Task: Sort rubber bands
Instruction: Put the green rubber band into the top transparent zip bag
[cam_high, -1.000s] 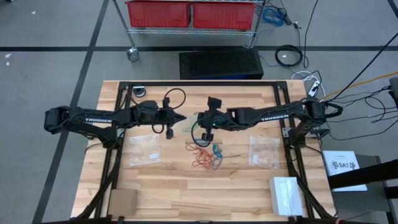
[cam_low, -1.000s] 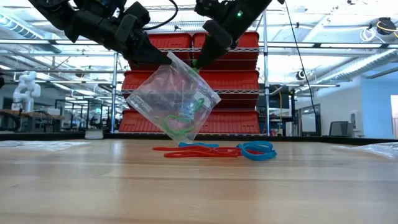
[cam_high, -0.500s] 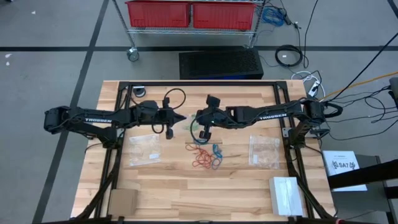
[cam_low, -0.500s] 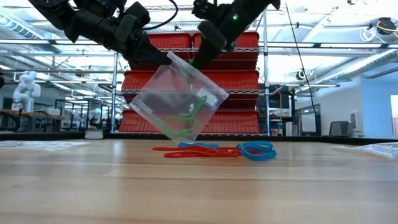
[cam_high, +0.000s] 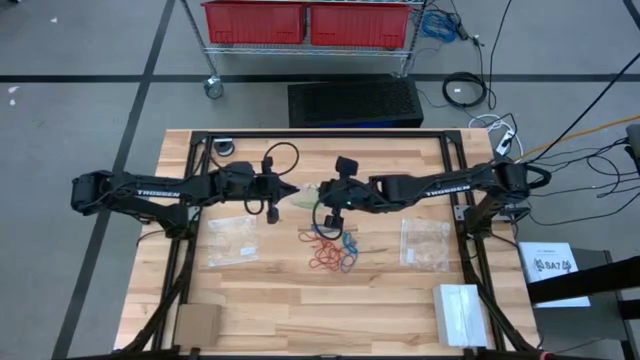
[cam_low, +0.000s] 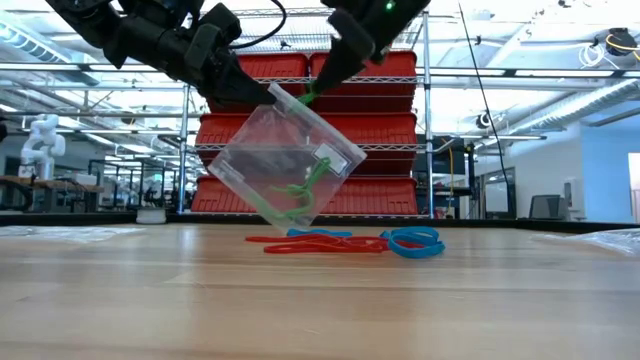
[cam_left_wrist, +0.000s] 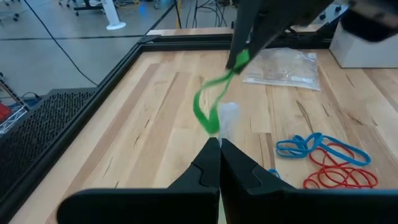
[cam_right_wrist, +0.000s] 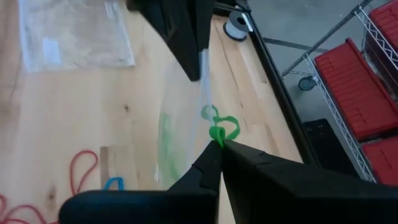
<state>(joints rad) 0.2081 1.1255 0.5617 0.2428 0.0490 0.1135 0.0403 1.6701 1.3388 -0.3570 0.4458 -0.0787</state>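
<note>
Midway through the sort, the left gripper (cam_low: 262, 97) pinches one upper corner of a clear zip bag (cam_low: 285, 160) and holds it aloft above the table centre, fingers closed on the plastic. Green rubber bands (cam_low: 300, 190) already lie inside it, near the bottom. Just to the right, the right gripper (cam_low: 318, 88) hangs at the bag's mouth, its fingers closed on another green rubber band (cam_right_wrist: 221, 129) — by the look of it, the bagging of the greens is the step in hand. The next move calls for getting that band fully down into the opening and released there without pulling the mouth shut.

On the wooden table (cam_high: 300, 310), at about five o'clock from the bag in the high view, the red and blue rubber bands (cam_high: 332, 250) wait in a loose tangle; two more zip bags (cam_high: 233, 240) lie flat at nine and three o'clock of the pile.

Hard to make out: how wide the bag's mouth stands, and how many green bands it holds — from overhead the bag is nearly invisible.
</note>
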